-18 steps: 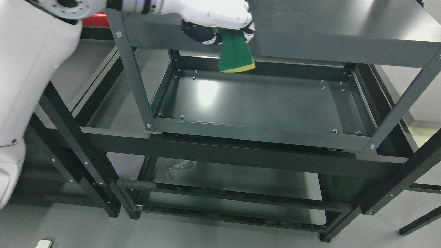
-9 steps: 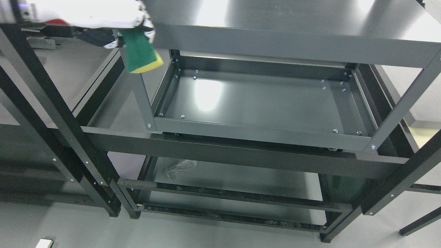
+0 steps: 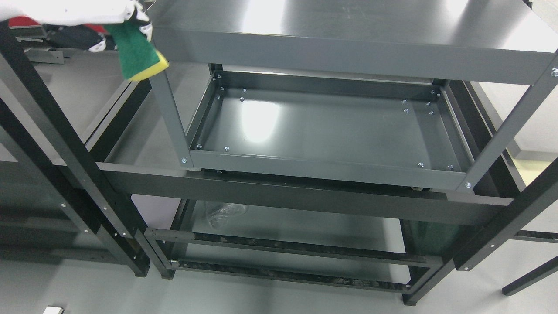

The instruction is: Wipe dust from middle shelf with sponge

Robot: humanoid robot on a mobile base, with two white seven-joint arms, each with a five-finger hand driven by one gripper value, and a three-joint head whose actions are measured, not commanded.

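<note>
A green sponge (image 3: pixel 136 53) with a yellow underside hangs at the top left of the head view, held in my white left hand (image 3: pixel 114 27), whose fingers are shut on its upper end. Hand and sponge are out beyond the left front post (image 3: pixel 168 114) of the grey shelf unit, above the floor. The middle shelf (image 3: pixel 331 131) is a shallow grey tray with bolt heads in its corners and a bright light reflection at its left. It lies to the right of and below the sponge. My right arm does not show.
The top shelf (image 3: pixel 348 26) overhangs the back of the middle shelf. A crumpled clear plastic bag (image 3: pixel 222 213) lies on the bottom shelf. Black racking beams (image 3: pixel 65 144) cross at left, front and right. A small white object (image 3: pixel 52 310) sits on the floor at lower left.
My left hand carried the sponge leftwards from above the back of the middle shelf to outside the unit's left post. The camera has also shifted slightly.
</note>
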